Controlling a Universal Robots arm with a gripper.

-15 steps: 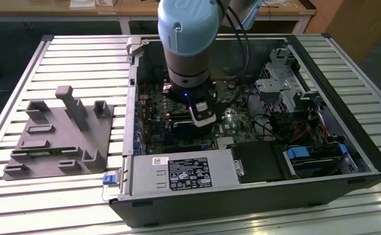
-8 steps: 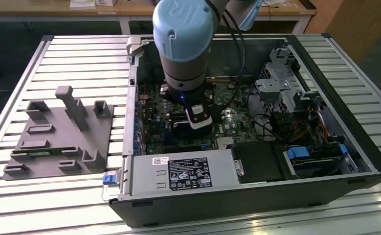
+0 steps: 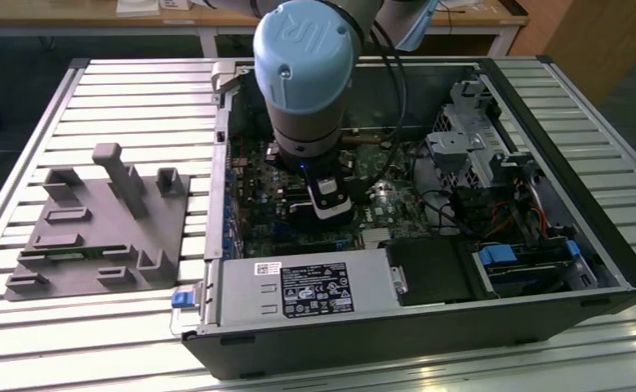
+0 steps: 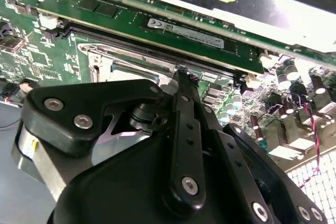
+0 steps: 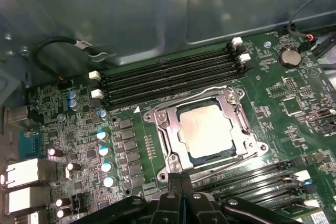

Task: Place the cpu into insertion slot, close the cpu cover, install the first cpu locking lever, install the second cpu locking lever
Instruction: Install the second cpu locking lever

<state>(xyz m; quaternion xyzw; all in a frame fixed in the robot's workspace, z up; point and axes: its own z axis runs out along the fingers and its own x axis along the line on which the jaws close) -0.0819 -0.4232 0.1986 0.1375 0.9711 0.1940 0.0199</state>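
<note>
now, in the first wrist view you see the dull silvery-tan square cpu (image 5: 206,128) seated in its socket at centre frame, the thin silvery metal cpu cover (image 5: 202,129) framing it; your black gripper (image 5: 181,178), fingers pressed together on nothing, hangs just beside the cover's lower edge.

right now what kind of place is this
Probably a lab or workshop bench set up for computer assembly. An open computer case lies on a slatted metal table, a grey parts holder sits beside it, and the robot arm reaches down over the cpu in its socket.
</note>
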